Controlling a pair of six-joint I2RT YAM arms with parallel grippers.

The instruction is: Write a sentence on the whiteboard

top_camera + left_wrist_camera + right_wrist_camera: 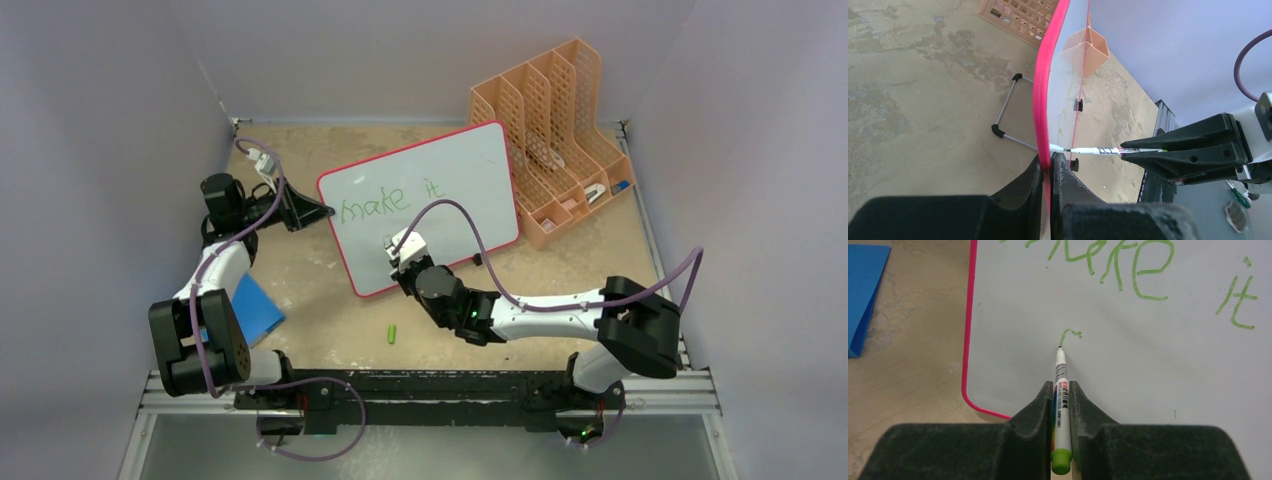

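The desk (320, 310) carries everything, a worn tan surface between pale walls. In the top view the whiteboard (480, 170) takes the middle of it, turned so its long side runs from 8 o'clock to 2 o'clock. My left wrist view shows the board propped up on a wire stand (1008, 112) behind it. At 2 o'clock from the board stands an orange slotted file organizer (560, 130), just beside the board's far corner. A blue pad (255, 308) lies at 8 o'clock from the board, well apart from it and near my left arm.

My left end effector (325, 210) meets the board at its 9 o'clock edge. The fingers (1035, 175) are clamped together on the pink-red rim.

My right end effector (400, 250) comes in from 5 o'clock, over the board's lower part. It is closed tight on a marker (1062, 405), whose green butt end points back at my wrist camera. The tip touches the white surface.

The sentence (385, 200) so far reads "make it" in green across the upper part of the board. Below it, at the marker's tip, sits one short hooked stroke (1069, 334).

A small green cap (393, 333) lies on the desk at 6 o'clock from the board, apart from its rim.
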